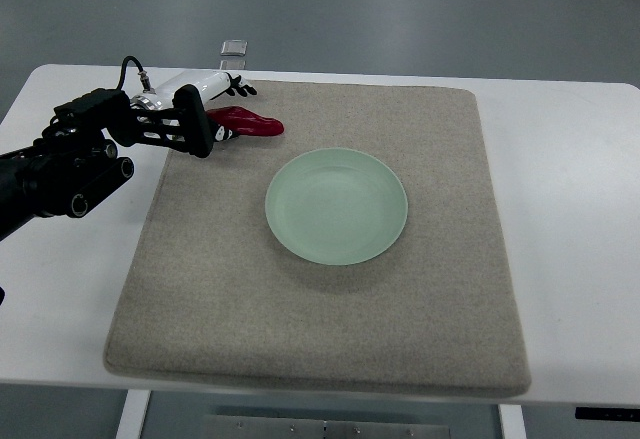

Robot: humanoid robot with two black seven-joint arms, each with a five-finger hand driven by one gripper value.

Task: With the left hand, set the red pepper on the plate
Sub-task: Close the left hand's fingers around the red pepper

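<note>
The left hand (218, 109) reaches in from the picture's left edge and sits at the far-left corner of the mat (320, 329), with its dark fingers (240, 87) at the stem end of the red pepper (250, 122). Whether those fingers actually clamp the pepper or not cannot be told from this angle (the palm hides the place where they would close on it). The pepper itself lies low on the mat, its pointed tip aimed toward the plate (336, 206) but well apart from it. The pale green plate sits near the middle of the mat with nothing in it. So the task looks to be in its early part: the reach is made and the grip is uncertain, while the lift, the carry across and the release onto the plate are all left.
</note>
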